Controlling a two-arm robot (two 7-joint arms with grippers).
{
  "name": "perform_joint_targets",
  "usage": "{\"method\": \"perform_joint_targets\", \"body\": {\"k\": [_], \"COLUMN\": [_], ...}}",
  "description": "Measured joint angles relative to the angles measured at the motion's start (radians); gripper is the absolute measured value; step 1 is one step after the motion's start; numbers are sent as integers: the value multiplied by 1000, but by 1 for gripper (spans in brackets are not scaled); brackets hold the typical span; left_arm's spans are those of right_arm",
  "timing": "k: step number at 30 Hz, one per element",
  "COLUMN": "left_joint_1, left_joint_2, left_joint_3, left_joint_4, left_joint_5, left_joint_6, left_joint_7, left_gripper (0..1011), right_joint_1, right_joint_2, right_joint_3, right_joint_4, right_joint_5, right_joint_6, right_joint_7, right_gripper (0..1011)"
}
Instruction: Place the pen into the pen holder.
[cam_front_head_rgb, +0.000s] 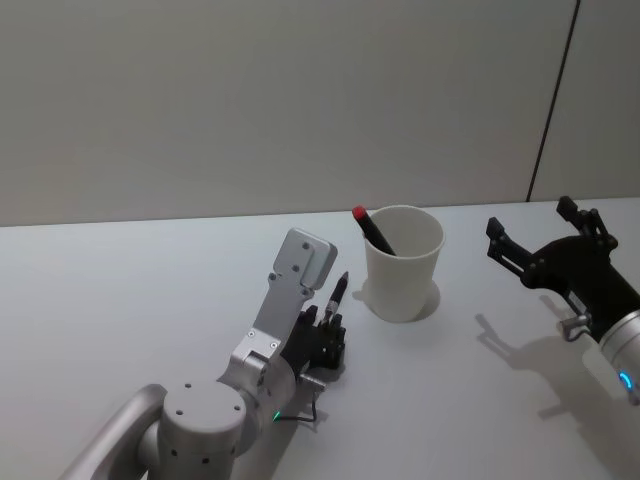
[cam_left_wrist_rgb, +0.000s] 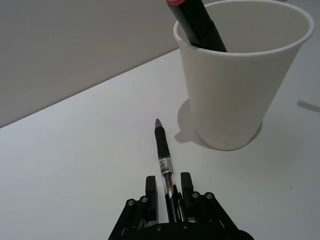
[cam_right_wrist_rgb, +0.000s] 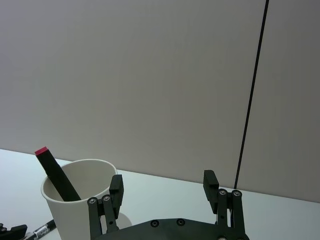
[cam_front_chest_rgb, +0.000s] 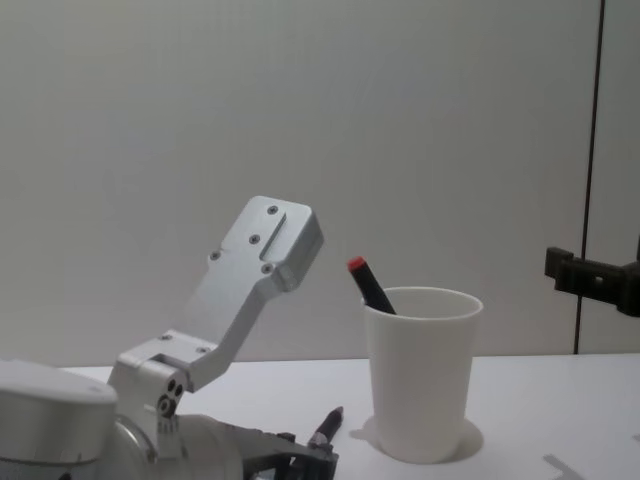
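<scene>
Left of the pen holder (cam_front_head_rgb: 403, 265), low over the white table (cam_front_head_rgb: 130, 300), the left gripper (cam_left_wrist_rgb: 167, 189) is closing around the pen (cam_left_wrist_rgb: 162, 150), its tip pointing toward the holder. To the right, the right gripper (cam_right_wrist_rgb: 163, 182) hovers with its jaws spread. A red-capped black marker (cam_front_head_rgb: 372, 228) leans inside the holder. A grey wall (cam_front_head_rgb: 250, 100) stands behind.

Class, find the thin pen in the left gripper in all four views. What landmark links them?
Head view: pen just below centre, left of the cup.
Left wrist view: pen in the left gripper, tip toward the cup.
Right wrist view: pen at the edge, by the cup's base.
Chest view: pen low, left of the cup.
Landmark: the white cup with the red-capped marker.
</scene>
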Motion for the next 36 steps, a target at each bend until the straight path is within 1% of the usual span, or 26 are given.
{"method": "perform_joint_targets", "body": {"k": [22, 36], "left_joint_1": [0, 0], "left_joint_2": [0, 0], "left_joint_3": [0, 0], "left_joint_4": [0, 0], "left_joint_5": [0, 0], "left_joint_6": [0, 0], "left_joint_7": [0, 0], "left_gripper": [171, 158], "right_joint_1": [0, 0], "right_joint_2": [0, 0], "right_joint_3": [0, 0], "right_joint_4": [0, 0], "right_joint_5": [0, 0], "right_joint_6": [0, 0], "right_joint_7": [0, 0], "right_gripper": [1001, 1001]}}
